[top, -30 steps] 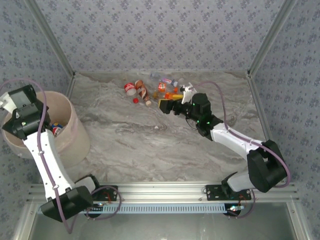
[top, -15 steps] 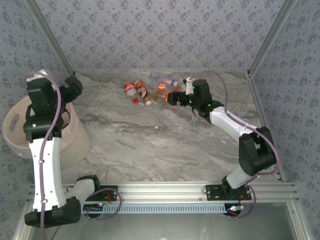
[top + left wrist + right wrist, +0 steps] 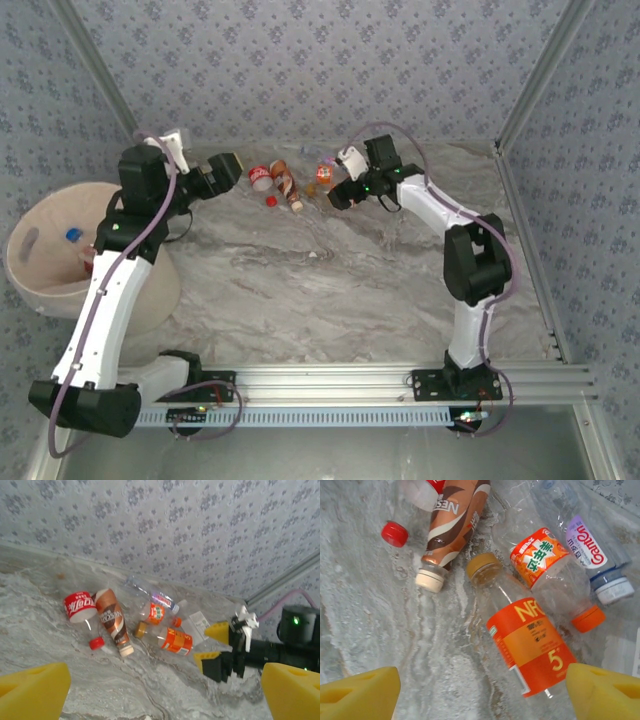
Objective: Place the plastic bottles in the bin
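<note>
While the right gripper [image 3: 481,692] hangs wide and empty over the orange-label bottle [image 3: 530,650] | squeeze its middle softly | left gripper [image 3: 165,690] wide, empty.

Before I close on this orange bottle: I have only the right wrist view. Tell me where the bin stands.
Observer: The bin stands at the far left of the top view, well across from the right gripper.
Operator: Report the left gripper.
Observer: The left gripper is open and empty, held just left of the red-labelled bottle.
Operator: Check inside the bin.
Observer: A blue-capped bottle lies in it.
</note>
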Tool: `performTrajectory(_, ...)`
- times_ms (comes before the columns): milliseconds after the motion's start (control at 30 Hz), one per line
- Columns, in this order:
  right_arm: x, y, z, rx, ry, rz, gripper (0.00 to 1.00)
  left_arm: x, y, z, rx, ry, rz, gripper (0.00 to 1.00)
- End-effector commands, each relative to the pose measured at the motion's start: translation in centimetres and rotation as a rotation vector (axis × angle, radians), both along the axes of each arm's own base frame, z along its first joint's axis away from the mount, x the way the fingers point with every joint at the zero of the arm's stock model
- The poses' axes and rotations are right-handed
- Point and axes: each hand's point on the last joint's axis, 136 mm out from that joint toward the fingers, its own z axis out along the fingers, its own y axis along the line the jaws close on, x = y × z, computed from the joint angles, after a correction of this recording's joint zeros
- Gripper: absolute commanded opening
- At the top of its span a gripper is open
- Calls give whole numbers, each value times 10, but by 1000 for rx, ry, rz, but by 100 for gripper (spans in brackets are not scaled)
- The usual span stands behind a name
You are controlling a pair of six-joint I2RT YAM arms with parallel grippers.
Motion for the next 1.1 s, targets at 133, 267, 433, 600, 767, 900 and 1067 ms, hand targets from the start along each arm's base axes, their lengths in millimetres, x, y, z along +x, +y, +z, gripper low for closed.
performTrajectory(133,24,-10,-31,-212,9,153,84,-4,-12,-7,-3,-3,-76,98)
performTrajectory(267,47,-10,-49,-282,1,165,81,-4,-8,-13,39,17,-65,98)
performTrajectory(433,56,-5,-65,-310,34,183,77,-5,-3,-18,67,29,-45,98)
performTrajectory(600,41,-4,-83,-348,94,218,74,-4,-1,-22,74,41,-36,98)
performTrajectory(767,28,-13,-104,-408,149,213,74,0,-2,-25,84,54,-39,98)
performTrajectory(900,24,-11,-112,-420,157,222,74,4,-4,-30,79,71,-42,98)
performTrajectory(1067,22,-9,-120,-443,157,231,73,8,-7,-37,69,94,-49,98)
